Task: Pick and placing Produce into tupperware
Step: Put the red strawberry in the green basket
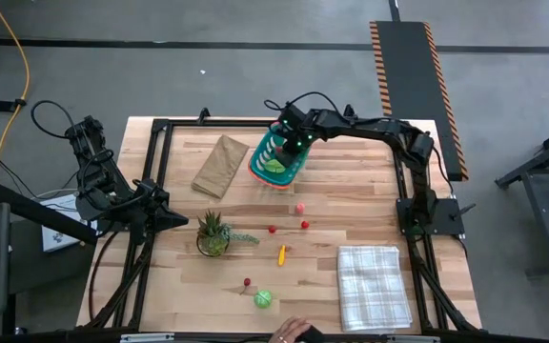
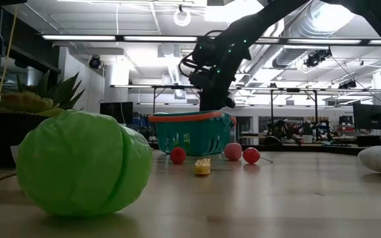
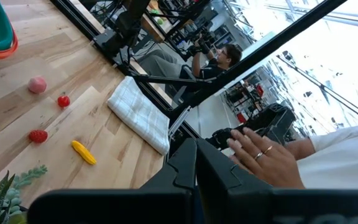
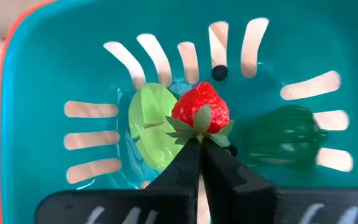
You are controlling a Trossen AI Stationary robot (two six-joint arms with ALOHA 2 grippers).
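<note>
**Two arms, one strawberry over the basket**

High view: the right gripper (image 1: 292, 143) hangs over the teal tupperware (image 1: 258, 164) near the table's far edge, beside a brown paper bag (image 1: 220, 164). The left gripper (image 1: 174, 218) waits at the left side near the potted plant (image 1: 213, 233). Loose produce lies on the wood: a pink piece (image 1: 299, 207), small red pieces (image 1: 305, 225), a yellow piece (image 1: 281, 253) and a green ball (image 1: 263, 299). A checked cloth (image 1: 374, 286) lies at the right.

Low view: the green ball fills the foreground; the right arm reaches down into the basket.

Left wrist view: its jaws are pressed together, empty; a person's hand (image 3: 263, 155) rests at the table edge.

Right wrist view: jaws pinched together on the leafy top of a strawberry (image 4: 201, 113), held just above the basket floor, where a light green slice (image 4: 149, 130) and a dark green piece (image 4: 283, 142) lie.
</note>
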